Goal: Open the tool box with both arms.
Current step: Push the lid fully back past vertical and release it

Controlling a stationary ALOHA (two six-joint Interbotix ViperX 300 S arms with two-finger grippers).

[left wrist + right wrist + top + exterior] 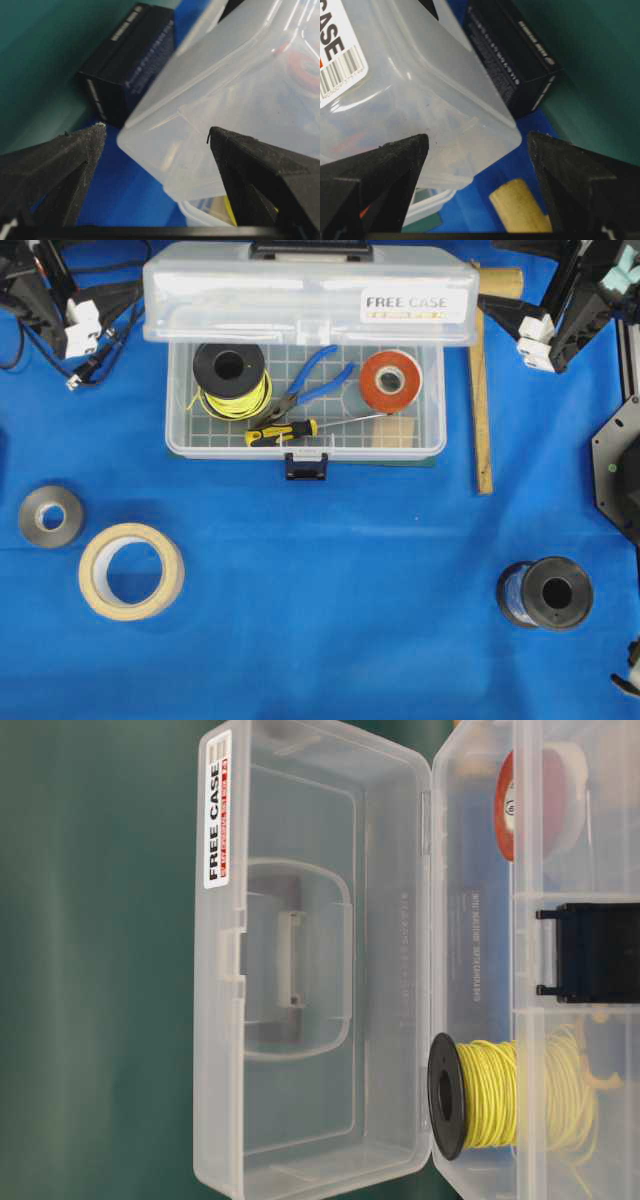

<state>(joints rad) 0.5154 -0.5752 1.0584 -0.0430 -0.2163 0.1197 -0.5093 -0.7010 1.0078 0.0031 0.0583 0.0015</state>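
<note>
The clear plastic tool box [305, 448] stands open at the back middle of the blue cloth. Its lid [300, 290], with the "FREE CASE" sticker, is tilted up and back, and the black latch [307, 465] hangs at the front. The table-level view shows the raised lid [300, 970] from inside. My left gripper [120, 310] is open beside the lid's left end, touching nothing; the lid corner [225, 90] shows between its fingertips [156, 131]. At the lid's right end my right gripper [505, 315] is open too, with the lid [420, 100] just beyond the fingers [477, 137].
The box holds a yellow wire spool [232, 378], blue pliers [315, 380], red tape [391, 381] and a screwdriver [282, 432]. A wooden mallet [481, 390] lies right of the box. A grey roll [51, 516], masking tape [131, 571] and a blue spool [546, 593] sit nearer the front.
</note>
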